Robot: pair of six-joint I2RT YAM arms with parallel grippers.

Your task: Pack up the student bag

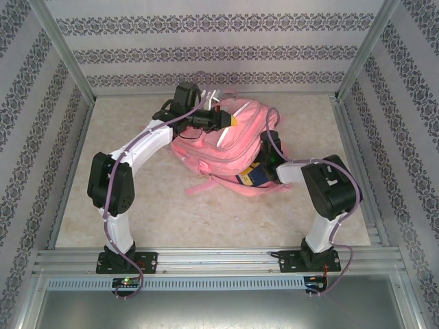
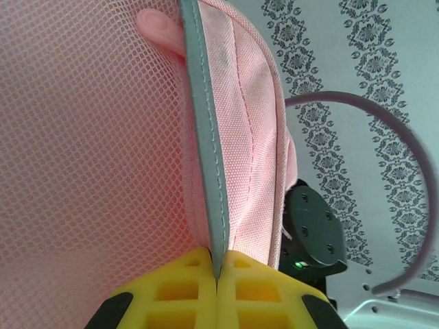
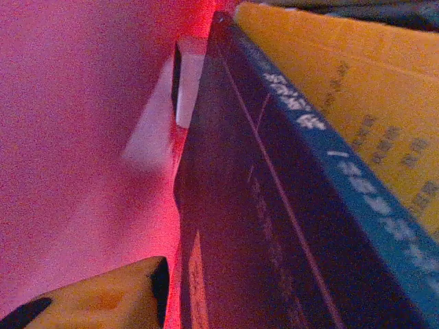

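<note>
Student bag (image 1: 236, 147): pink backpack lying on the table (image 1: 171, 219), toward 12 o'clock from the table's middle, straps trailing toward 7 o'clock.
Left gripper (image 2: 217, 264): yellow fingers pressed together on the bag's grey trim (image 2: 206, 137), at the bag's upper middle; pink mesh (image 2: 89, 171) lies beside the trim.
Right gripper (image 1: 266, 168): at the bag's 5 o'clock opening; one yellow finger (image 3: 116, 295) shows inside the pink lining, the gripper is partly open.
Book (image 3: 274, 205): dark blue and yellow, just beside that finger, partly poking out of the bag.
</note>
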